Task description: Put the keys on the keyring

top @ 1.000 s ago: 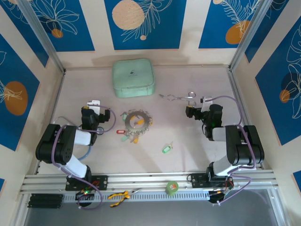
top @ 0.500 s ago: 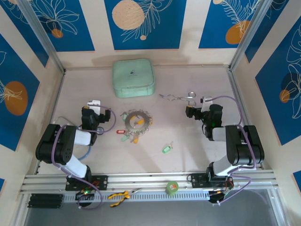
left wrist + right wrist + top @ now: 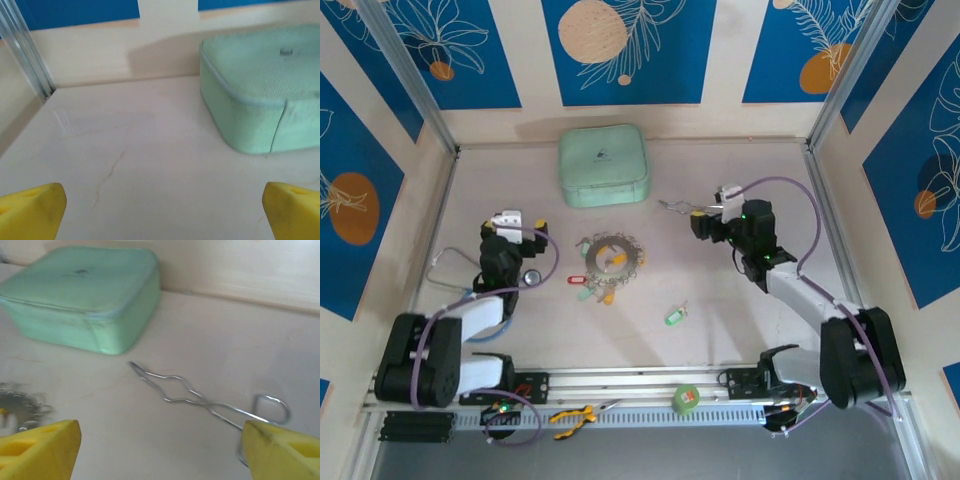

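Top external view first: the keyring (image 3: 610, 254) lies flat mid-table, and most of the keys (image 3: 590, 288) sit bunched at its near-left edge, their red, green and yellow tags touching or overlapping it; you cannot tell from here whether any is threaded on. One loose key (image 3: 672, 316) with a green tag lies well apart, to the near right of the keyring. Your left gripper (image 3: 510, 224) hangs to the left of the keyring and your right gripper (image 3: 706, 222) to its far right, beside the forceps (image 3: 698, 207); neither touches a task thing. A mint case (image 3: 604, 166) sits beyond the keyring, and a stethoscope (image 3: 450, 262) lies further left of it. Left wrist view: the yellow fingertips (image 3: 30, 210) stand wide apart with bare table (image 3: 125, 150) between them, nothing held, and the case is ahead to the right. Right wrist view: these jaws also stand wide and empty, with the forceps ahead between them and the keyring's toothed edge blurred at the left. You are at the approach step, with no key in hand yet. The next move likely calls for swinging the right gripper back toward the loose key, or toward the bunch, and coming down square on a flat tag, while the left steadies the keyring so that it does not slide.
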`<state>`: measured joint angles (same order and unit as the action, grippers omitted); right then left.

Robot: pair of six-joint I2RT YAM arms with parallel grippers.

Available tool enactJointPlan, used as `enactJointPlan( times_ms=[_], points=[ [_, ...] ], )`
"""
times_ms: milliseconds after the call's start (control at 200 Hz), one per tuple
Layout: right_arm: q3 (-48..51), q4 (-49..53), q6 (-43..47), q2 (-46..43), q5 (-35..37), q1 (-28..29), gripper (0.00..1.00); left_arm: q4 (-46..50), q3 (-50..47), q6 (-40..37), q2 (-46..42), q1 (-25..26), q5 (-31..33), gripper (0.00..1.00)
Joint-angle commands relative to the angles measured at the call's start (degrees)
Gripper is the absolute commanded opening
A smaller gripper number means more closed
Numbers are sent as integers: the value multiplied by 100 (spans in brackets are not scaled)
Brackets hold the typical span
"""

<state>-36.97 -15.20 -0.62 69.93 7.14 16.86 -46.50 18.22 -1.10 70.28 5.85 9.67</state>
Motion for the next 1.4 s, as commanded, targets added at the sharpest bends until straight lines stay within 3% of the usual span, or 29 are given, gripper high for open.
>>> enactJointPlan(
  times_ms=[0, 180, 300, 410, 565, 870, 1395],
  points=[
    [-535, 1909, -96, -56, 433, 694, 80, 1139, 383, 472, -441, -33, -94, 100],
    [-1756, 3793, -733, 437, 404, 1750, 70, 2429, 750, 1452, -878, -29, -770, 97],
    [-2386, 4699, -656, 1100, 507, 2502, 68, 3122, 877, 2076, -996, -27, -1240, 97],
    [-3019, 5432, -556, 1847, 747, 2988, 56, 3373, 863, 2374, -1066, -29, -1573, 97],
    [-3633, 5960, -515, 2678, 1195, 3447, 55, 3553, 782, 2665, -1283, -22, -1666, 96],
    [-4384, 6259, -614, 3768, 1321, 3649, 47, 3815, 631, 2870, -1763, -23, -1671, 96],
    [-5084, 6203, -641, 4704, 1487, 3526, 39, 4026, 640, 2826, -2046, -22, -1592, 96]
  ],
)
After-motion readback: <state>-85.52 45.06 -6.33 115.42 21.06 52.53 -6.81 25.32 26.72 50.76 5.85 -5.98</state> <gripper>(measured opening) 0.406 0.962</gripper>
